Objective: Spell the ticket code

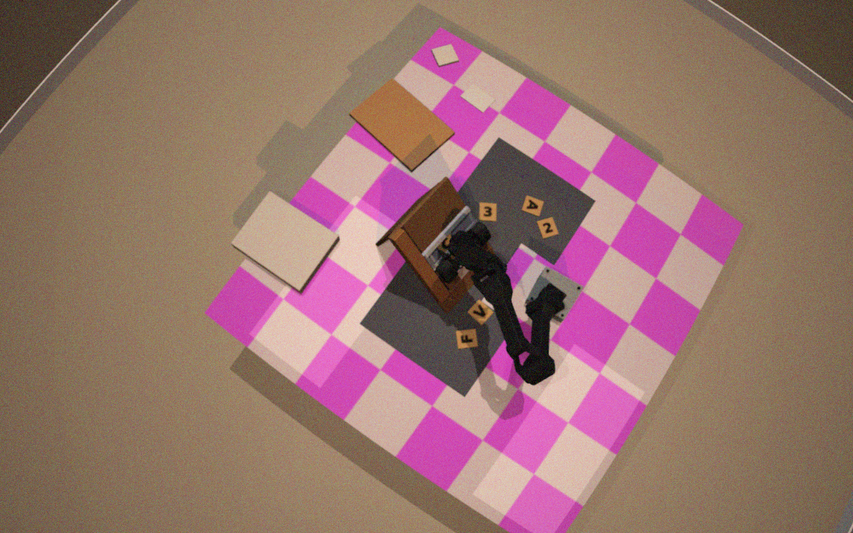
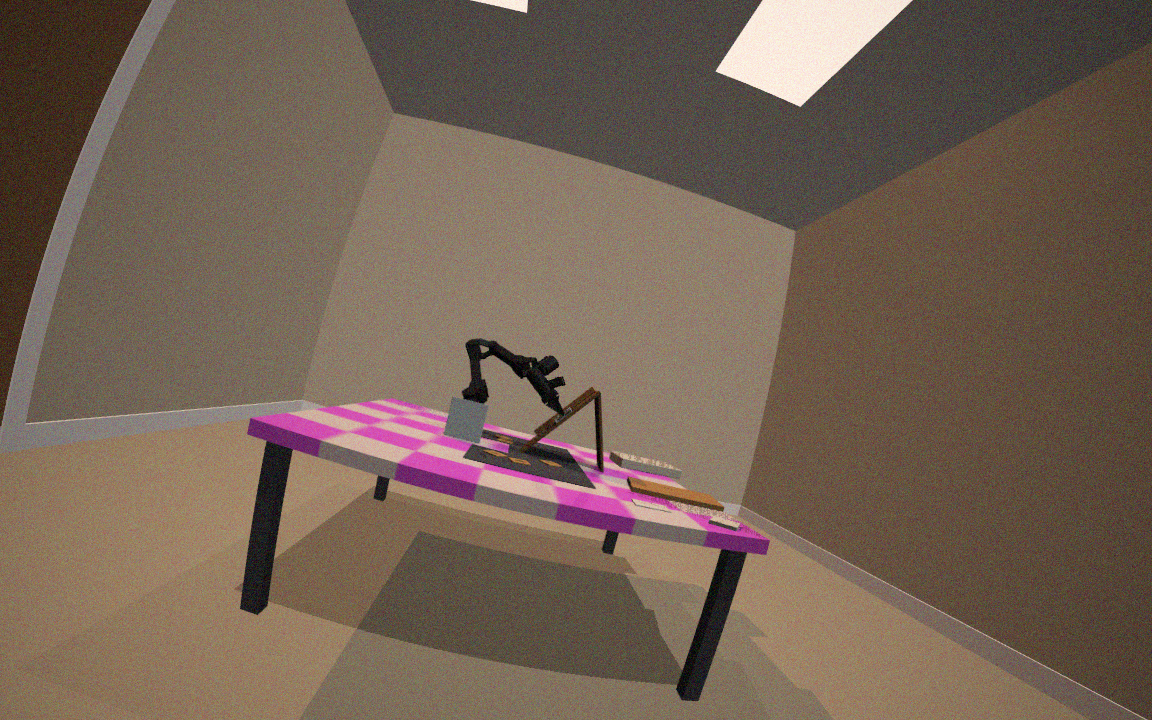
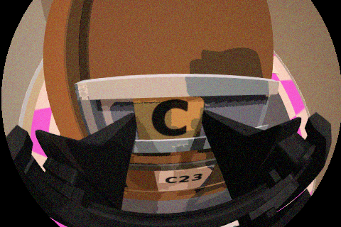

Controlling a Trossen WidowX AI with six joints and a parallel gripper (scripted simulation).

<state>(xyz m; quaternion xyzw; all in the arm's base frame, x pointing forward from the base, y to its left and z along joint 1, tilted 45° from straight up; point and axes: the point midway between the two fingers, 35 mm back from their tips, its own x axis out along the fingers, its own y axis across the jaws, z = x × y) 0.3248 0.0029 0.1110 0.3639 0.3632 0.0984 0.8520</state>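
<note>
At the wrist camera: gripper [image 3: 169, 137] clamped on the C tile [image 3: 168, 118], seated in the grey letter rail [image 3: 175, 86] on the sloped brown board [image 3: 175, 19]. Just below, ticket [image 3: 184, 178] reading "C23", legible only here. From the top view: five loose tiles on the dark mat [image 1: 515, 175]: 3 [image 1: 487, 212], A [image 1: 532, 205], 2 [image 1: 547, 228], V [image 1: 480, 311], F [image 1: 466, 339]. Farther out, two flat slabs and two small pale squares.
</note>
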